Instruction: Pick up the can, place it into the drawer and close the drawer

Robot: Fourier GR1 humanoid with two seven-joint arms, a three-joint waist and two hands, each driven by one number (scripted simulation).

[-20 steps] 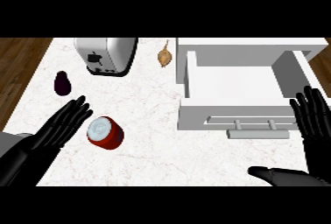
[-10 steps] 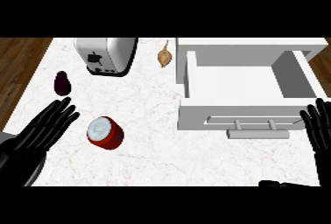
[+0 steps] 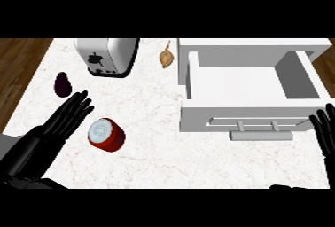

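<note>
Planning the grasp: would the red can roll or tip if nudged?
The can looks short and wide, so tipping seems unlikely. Its round, smooth wall may slip along the open left hand; if knocked over, it would probably roll.

Left hand (image 3: 64, 119) flat, fingers straight; right hand (image 3: 325, 131) open at right edge.
</note>
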